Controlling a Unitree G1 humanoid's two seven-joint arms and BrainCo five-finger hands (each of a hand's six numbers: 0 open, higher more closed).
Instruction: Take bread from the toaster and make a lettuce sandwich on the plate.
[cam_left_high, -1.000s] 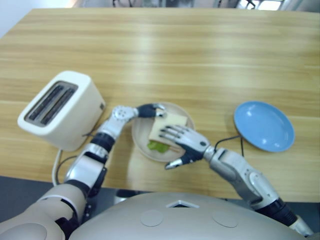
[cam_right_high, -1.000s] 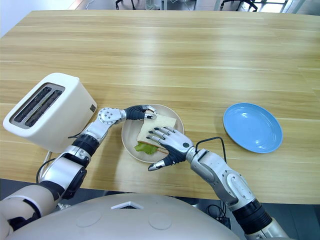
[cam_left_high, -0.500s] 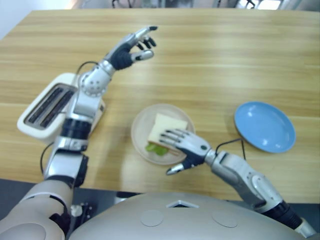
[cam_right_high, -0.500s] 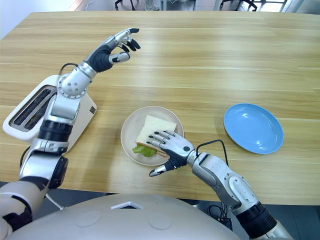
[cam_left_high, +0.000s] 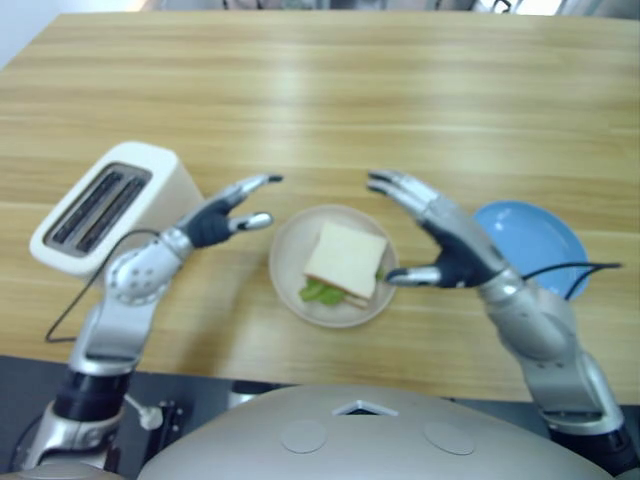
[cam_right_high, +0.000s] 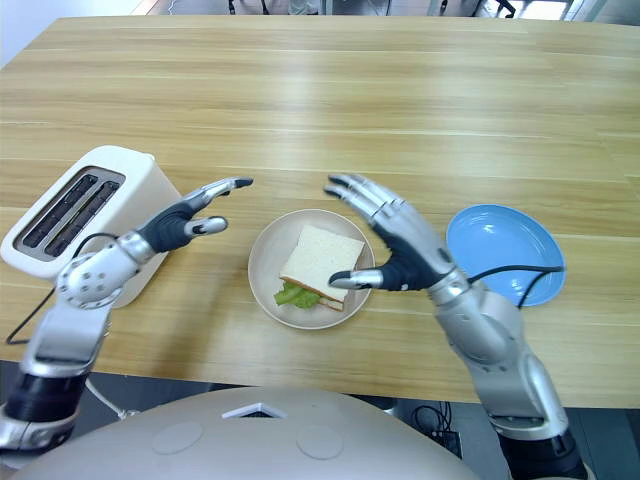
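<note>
**Sandwich built, both hands standing off**

We are seeing the sandwich (cam_right_high: 320, 265) lying on the plate (cam_right_high: 262, 290) at frame centre, with lettuce (cam_right_high: 290, 296) peeking out lower left. We are judging it near done: pull away high, without nudging it. The left robot hand (cam_right_high: 190, 220) and right robot hand (cam_right_high: 395, 245) are hovering either side, fingers spread, holding nothing.

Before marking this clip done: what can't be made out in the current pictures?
Toaster slots: dark inside in both views; leftover bread cannot be told.
Lettuce: mostly covered by the top bread slice, both views.
Blue plate: left rim hidden behind the right robot hand, left eye view.
</note>
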